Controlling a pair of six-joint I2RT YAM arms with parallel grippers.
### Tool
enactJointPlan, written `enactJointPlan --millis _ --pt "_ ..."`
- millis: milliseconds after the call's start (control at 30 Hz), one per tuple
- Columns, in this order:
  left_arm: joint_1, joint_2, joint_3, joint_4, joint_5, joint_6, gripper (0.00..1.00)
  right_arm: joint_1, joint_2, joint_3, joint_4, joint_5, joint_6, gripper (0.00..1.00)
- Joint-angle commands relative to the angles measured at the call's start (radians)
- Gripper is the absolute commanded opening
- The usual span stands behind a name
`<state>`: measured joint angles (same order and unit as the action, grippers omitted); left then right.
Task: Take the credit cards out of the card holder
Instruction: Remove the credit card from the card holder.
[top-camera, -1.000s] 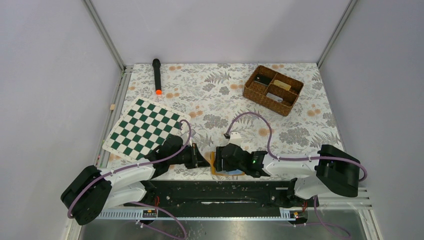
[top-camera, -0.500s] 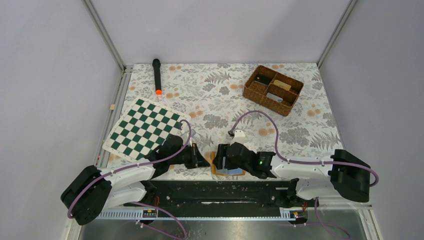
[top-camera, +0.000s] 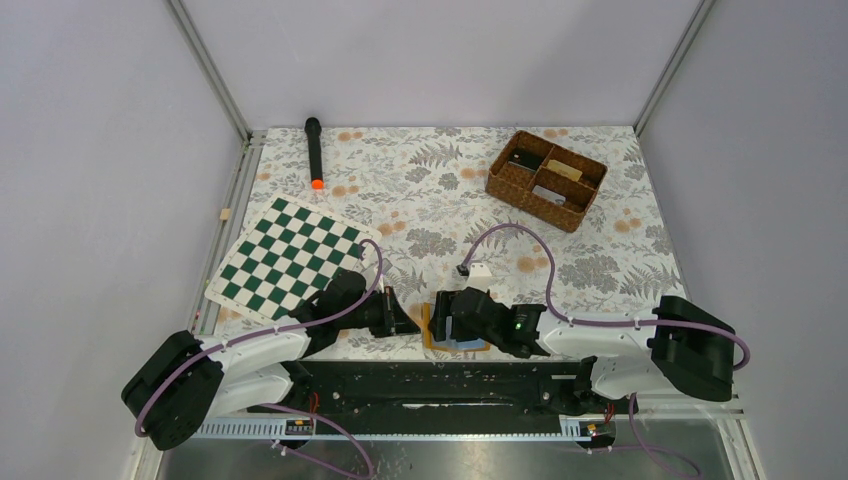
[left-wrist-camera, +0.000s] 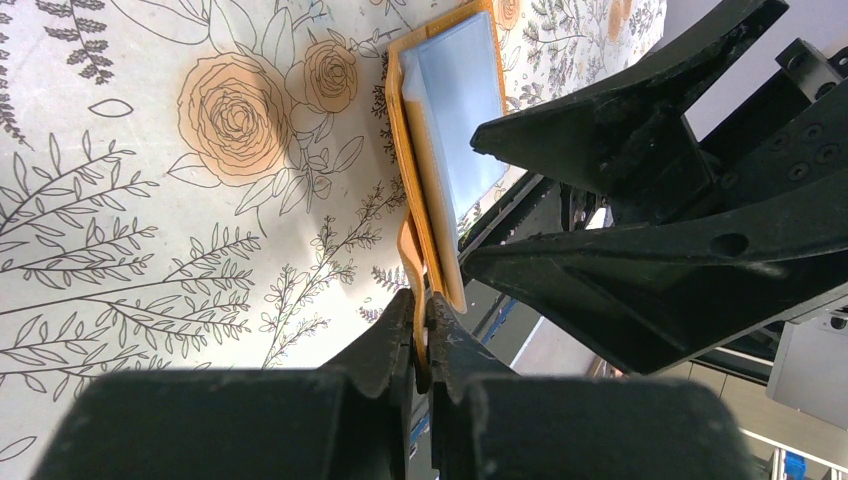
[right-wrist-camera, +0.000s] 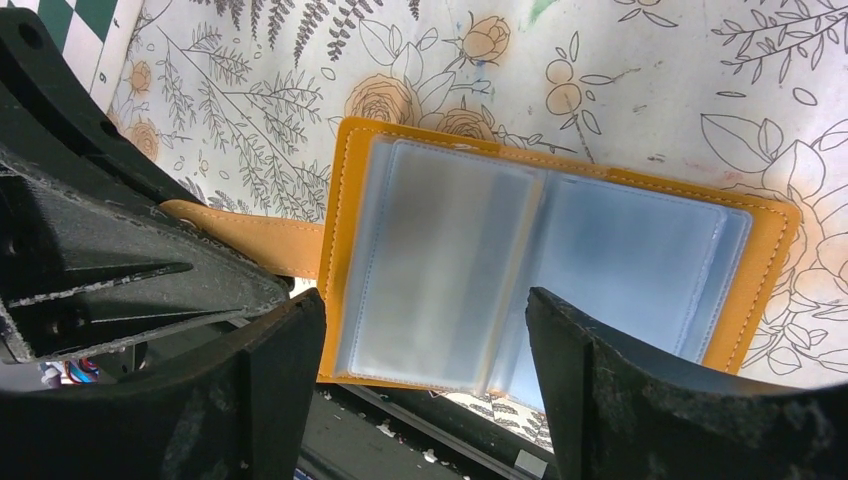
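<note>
The orange card holder (top-camera: 470, 348) lies open at the table's near edge. Its clear plastic sleeves (right-wrist-camera: 450, 250) face up. They look pale blue-grey, and I cannot tell the credit cards apart inside them. My left gripper (left-wrist-camera: 421, 300) is shut on the holder's orange strap (left-wrist-camera: 409, 255), at the holder's left end in the top view, where the left gripper (top-camera: 412, 325) shows low over the table. My right gripper (right-wrist-camera: 425, 300) hovers open over the card holder (right-wrist-camera: 340, 210), one finger on each side of the left sleeve page. From above, the right gripper (top-camera: 445, 325) covers most of the holder.
A brown wicker basket (top-camera: 547, 180) with compartments stands at the far right. A green-and-white chessboard (top-camera: 285, 257) lies at the left, and a black stick with an orange tip (top-camera: 314, 152) at the far left. The black base rail (top-camera: 450, 380) runs just below the holder.
The right gripper's jaws have spread wider over the sleeves, and the right arm has shifted a little. The left gripper still pinches the strap in the same place.
</note>
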<state>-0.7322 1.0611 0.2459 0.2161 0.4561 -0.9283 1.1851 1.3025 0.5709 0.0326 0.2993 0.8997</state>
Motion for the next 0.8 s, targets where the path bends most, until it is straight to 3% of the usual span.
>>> enactJointPlan --millis 0,333,767 --pt "-0.005 -0.016 -0.006 0.04 -0.013 -0.003 0.0 0.004 -0.004 -0.008 -0.005 0.058 0.019 0.81" --pt "-0.004 -0.013 0.003 0.03 -0.009 0.005 0.0 -0.003 -0.041 -0.04 -0.011 0.102 0.033 0.8" --pt "-0.004 -0.024 0.007 0.021 -0.01 0.007 0.0 -0.005 0.096 -0.01 0.088 -0.027 0.055 0.81"
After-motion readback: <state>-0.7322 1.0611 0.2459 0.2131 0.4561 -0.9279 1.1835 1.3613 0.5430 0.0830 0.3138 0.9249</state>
